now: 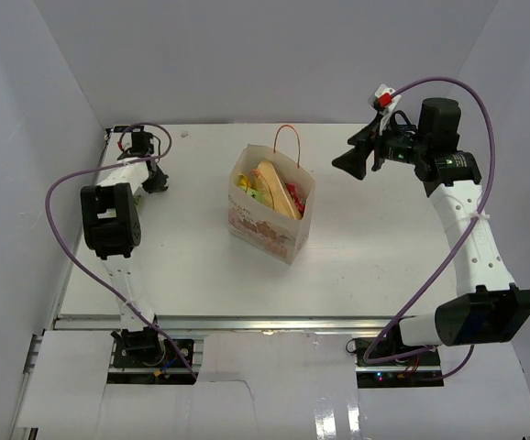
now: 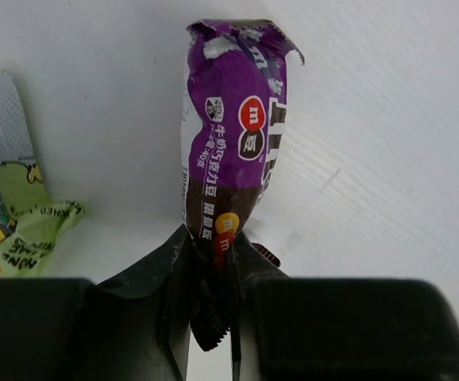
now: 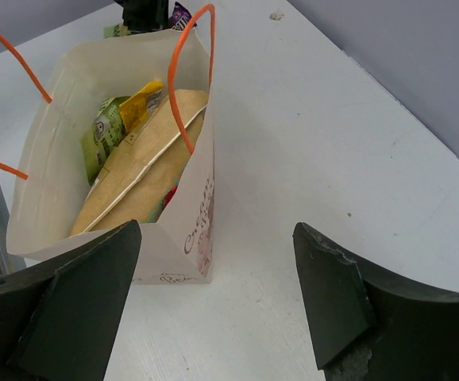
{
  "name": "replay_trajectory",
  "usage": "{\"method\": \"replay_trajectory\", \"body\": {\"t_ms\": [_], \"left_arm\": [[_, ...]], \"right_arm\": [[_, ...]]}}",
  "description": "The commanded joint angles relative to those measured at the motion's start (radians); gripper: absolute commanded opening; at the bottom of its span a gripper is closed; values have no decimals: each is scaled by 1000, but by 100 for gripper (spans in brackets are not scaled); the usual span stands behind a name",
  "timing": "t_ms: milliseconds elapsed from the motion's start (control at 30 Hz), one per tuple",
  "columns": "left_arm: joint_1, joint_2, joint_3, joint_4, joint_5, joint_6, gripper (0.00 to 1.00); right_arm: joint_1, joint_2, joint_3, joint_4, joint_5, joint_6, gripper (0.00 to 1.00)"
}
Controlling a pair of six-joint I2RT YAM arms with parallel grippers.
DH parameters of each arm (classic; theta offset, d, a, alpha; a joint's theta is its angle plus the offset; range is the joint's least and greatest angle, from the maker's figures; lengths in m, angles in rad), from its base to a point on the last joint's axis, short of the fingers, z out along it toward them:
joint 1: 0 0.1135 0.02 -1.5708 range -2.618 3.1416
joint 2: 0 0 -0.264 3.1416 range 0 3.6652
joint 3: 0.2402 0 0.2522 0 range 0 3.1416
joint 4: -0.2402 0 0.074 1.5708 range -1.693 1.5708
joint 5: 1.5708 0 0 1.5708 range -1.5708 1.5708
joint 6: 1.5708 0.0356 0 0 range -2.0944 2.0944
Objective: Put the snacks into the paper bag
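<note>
At the white table's [image 1: 384, 247] far left corner, the purple packet [image 2: 233, 151] is pinched by one end in my left claw [image 2: 214, 298]. A hold that thin could slip on the carry. The bag [image 1: 267, 229] stands mid-table, and my right claw [image 3: 214, 286] gapes empty near it.

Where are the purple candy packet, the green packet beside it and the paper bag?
purple candy packet [image 2: 233, 143], left wrist view, middle of its purple front.
green packet [image 2: 31, 222], left wrist view, its crinkled green end.
paper bag [image 1: 263, 229], top view, its printed side wall.
</note>
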Motion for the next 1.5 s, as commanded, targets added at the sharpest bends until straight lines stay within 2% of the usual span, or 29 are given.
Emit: {"method": "replay_trajectory", "body": {"t_ms": [0,67,167,200,233,300,333,500,600,700,900,1300,1400,1433,1467], "left_arm": [[7,-150,-62,46,90,29,22],[7,-272,-178,129,156,47,19],[5,-490,-394,279,352,84,19],[7,-550,-454,375,421,95,19],[7,-672,-569,411,546,113,18],[4,-798,-680,542,686,122,18],[-1,-919,-776,571,791,119,18],[-21,-1242,-958,670,990,34,16],[-44,-1405,-999,672,1053,-61,16],[-53,-1503,-1009,672,1084,-118,16],[-61,-1589,-986,671,1130,-215,17],[-61,-1641,-992,671,1159,-249,18],[-61,-1646,-993,664,1165,-250,17],[-61,-1647,-992,660,1165,-249,18],[-61,-1652,-990,655,1162,-249,18]], "right_arm": [[-5,-22,26,55,-68,10,83],[-5,-38,20,86,-109,21,83],[-2,-52,9,155,-191,76,83],[1,-50,9,176,-208,99,82],[22,-47,14,192,-215,119,82],[59,-27,58,180,-196,134,82],[108,-4,80,148,-167,133,82],[297,65,225,88,-59,153,81],[433,125,267,146,-15,290,81],[508,152,253,296,-4,509,82],[634,273,290,394,-1,725,84],[814,350,330,439,73,704,81],[837,353,336,448,88,700,70],[840,355,336,448,99,699,60],[840,355,339,454,100,700,55]]}}
